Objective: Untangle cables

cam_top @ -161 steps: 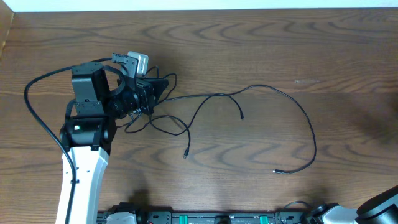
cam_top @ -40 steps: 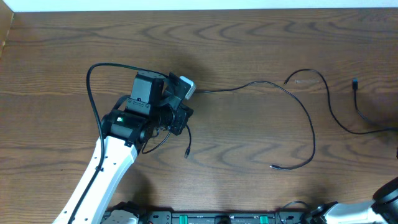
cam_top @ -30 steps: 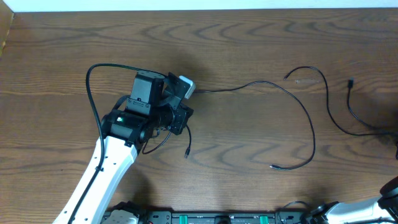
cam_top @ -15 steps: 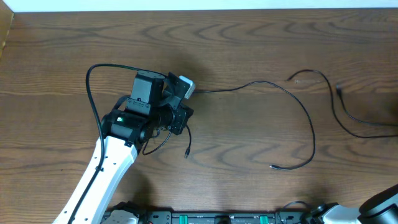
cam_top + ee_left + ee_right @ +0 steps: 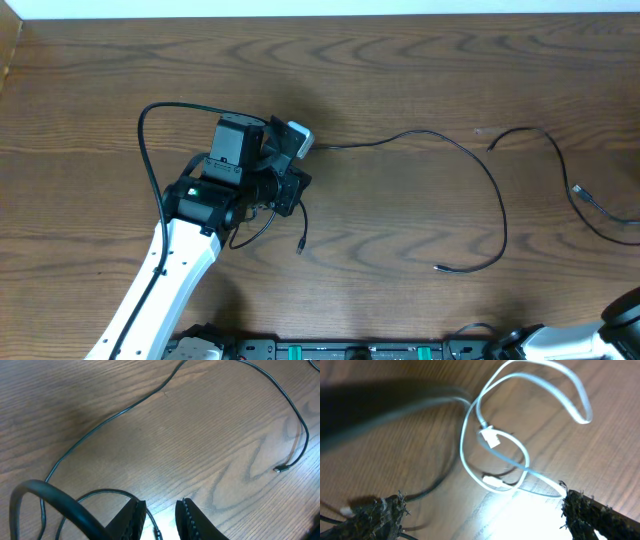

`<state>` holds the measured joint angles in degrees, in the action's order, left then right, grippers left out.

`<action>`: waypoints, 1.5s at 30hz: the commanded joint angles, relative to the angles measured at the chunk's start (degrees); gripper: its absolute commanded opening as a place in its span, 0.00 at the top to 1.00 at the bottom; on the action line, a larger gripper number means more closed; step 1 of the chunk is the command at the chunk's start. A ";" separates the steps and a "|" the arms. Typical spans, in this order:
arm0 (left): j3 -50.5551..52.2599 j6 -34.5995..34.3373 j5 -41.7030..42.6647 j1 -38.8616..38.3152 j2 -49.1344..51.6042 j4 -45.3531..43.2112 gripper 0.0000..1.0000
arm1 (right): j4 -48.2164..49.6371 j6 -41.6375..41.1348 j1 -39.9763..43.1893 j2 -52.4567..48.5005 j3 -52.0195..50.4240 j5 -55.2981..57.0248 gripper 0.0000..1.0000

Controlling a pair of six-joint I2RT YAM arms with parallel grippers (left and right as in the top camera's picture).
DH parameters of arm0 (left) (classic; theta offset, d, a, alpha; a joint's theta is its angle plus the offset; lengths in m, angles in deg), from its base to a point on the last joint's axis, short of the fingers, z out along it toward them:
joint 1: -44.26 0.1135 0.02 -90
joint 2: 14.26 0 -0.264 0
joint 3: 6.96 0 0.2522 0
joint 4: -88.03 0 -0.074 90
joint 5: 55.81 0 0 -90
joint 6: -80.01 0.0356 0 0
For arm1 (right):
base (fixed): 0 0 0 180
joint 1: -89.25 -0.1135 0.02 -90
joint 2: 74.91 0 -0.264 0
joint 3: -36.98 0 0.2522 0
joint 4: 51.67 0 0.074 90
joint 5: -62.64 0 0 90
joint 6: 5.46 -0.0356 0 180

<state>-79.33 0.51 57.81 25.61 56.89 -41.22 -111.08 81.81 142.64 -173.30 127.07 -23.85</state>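
Right wrist: white cable (image 5: 490, 438) looped | overhead: long black cable (image 5: 503, 220)

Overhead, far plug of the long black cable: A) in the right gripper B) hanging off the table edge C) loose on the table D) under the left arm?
C: the cable curls down to its plug, which lies on bare table with nothing touching it.

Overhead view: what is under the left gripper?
Black cable loops poke out beneath the left gripper, and one long cable runs right. Where they meet is covered, so any knot there is hidden.
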 commanded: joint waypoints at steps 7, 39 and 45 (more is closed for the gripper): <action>-1.62 -0.26 -0.50 -0.04 -0.04 -0.15 0.74 | -0.42 6.38 -13.62 -1.70 2.97 4.42 0.01; -1.62 -0.28 -0.52 -0.02 -0.04 0.24 0.74 | -3.80 38.69 -43.01 -4.15 3.69 55.19 0.01; -1.62 -0.28 -0.52 -0.02 -0.04 0.26 0.74 | 7.78 42.58 -42.42 -4.15 3.69 63.06 0.01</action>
<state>-79.33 0.51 57.81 25.61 56.89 -41.09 -107.25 121.40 100.28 -177.08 129.83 30.70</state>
